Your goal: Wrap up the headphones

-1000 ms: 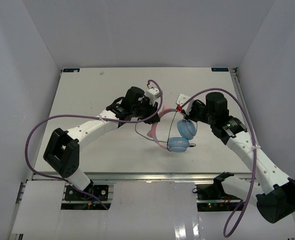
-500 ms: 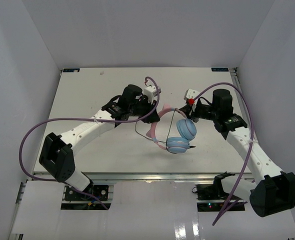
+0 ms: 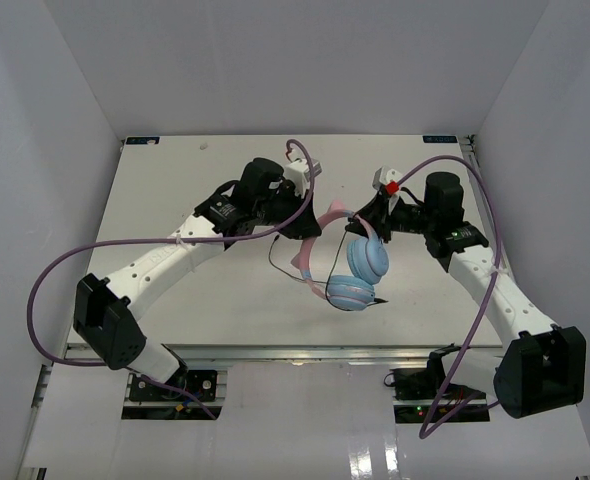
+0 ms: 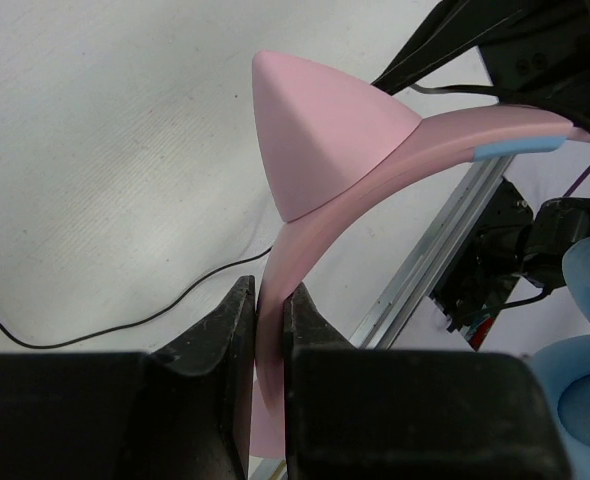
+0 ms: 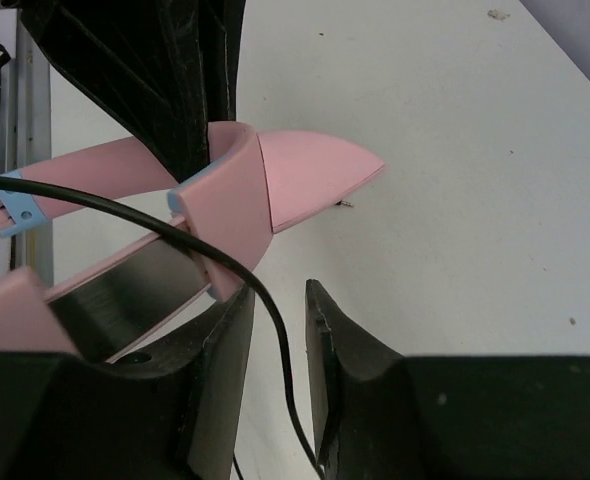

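- Top view: the headphones [image 3: 361, 264] hang in the air over the middle of the white table [image 3: 175, 170], stretched between the two arms.
- The pink headband [image 3: 302, 258] curves from the left gripper [image 3: 311, 224] across to the right gripper [image 3: 363, 220]. The two light-blue ear cups [image 3: 350, 293] dangle below the right gripper, one just above the other.
- A thin black cable [image 3: 275, 268] loops down from the headband on the left side.
- Left wrist view: both fingers [image 4: 215, 340] are clenched on the headband, which stands edge-on in the narrow slot between them.
- Above the grip the band arches up to the right and carries a pink pointed ear [image 4: 315, 130]. A blue cup shows at the right edge, and part of the cable lies on the table behind.
- Right wrist view: the fingers [image 5: 330, 350] stand a little apart and grip nothing. The cable runs loosely down through the gap between them.
- The curve of the headband, with the same pointed ear [image 5: 320, 175], sits just above the left-hand finger; I cannot tell if it touches. The other arm's black gripper shows behind the band.
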